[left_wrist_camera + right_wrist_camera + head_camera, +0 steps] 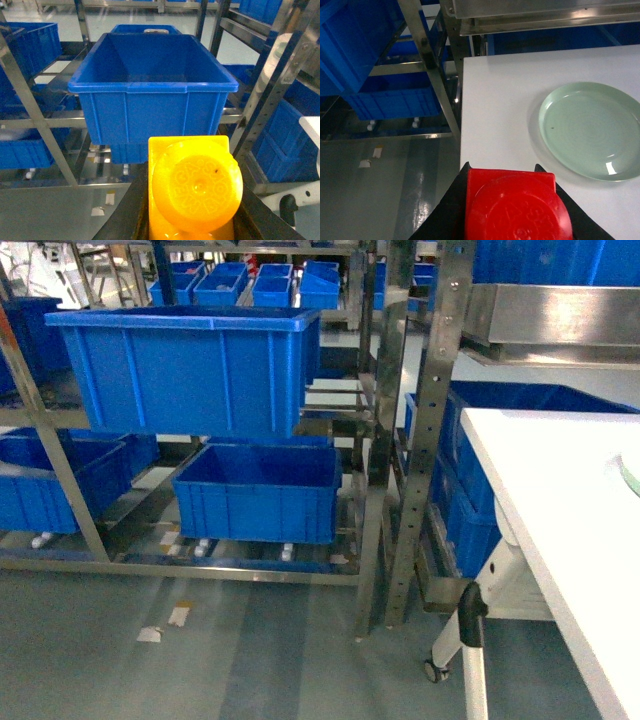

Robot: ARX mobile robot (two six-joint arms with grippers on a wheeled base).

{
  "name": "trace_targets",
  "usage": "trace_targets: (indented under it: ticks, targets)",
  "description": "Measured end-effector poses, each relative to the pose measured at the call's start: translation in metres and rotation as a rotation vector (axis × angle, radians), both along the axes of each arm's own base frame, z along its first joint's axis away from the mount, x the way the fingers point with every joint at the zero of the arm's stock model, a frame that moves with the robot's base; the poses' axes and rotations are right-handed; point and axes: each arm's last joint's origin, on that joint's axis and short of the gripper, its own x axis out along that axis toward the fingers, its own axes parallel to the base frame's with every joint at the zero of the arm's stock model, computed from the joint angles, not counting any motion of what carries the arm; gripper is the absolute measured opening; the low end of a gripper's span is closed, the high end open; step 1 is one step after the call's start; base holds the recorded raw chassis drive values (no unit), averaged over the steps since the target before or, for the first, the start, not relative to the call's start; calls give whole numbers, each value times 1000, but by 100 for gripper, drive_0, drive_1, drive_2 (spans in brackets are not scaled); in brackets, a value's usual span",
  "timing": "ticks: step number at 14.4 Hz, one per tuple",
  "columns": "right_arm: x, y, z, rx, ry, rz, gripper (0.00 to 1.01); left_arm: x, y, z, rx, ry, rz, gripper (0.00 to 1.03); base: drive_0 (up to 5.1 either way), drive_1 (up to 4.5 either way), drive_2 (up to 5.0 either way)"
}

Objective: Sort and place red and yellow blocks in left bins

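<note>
We hold the glossy orange-yellow plastic brick clamped in the left gripper, studs facing the wrist camera. The large deep blue plastic crate on the steel rack lies at 12 o'clock from that claw, its mouth facing up and its long axis running side to side; this is the relation the coming drop turns on. We judge that the left arm must advance over the near rim before release.

The right gripper is closed on the small glossy red plastic cube, which hangs over the white table. A pale green round plate lies at 1 o'clock from it.

The head view shows the crates but neither gripper nor block; only the wrist views confirm both loads.
</note>
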Motion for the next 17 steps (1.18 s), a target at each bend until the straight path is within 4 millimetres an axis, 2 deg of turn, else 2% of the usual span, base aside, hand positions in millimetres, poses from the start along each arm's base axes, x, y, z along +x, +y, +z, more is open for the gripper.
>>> trace_targets:
  ticks: [4, 17]
  targets:
    - [0, 0, -1, 0, 3, 0, 27, 0, 0, 0, 0, -4, -1, 27, -476, 363, 121]
    - [0, 0, -1, 0, 3, 0, 27, 0, 0, 0, 0, -2, 0, 27, -495, 241, 241]
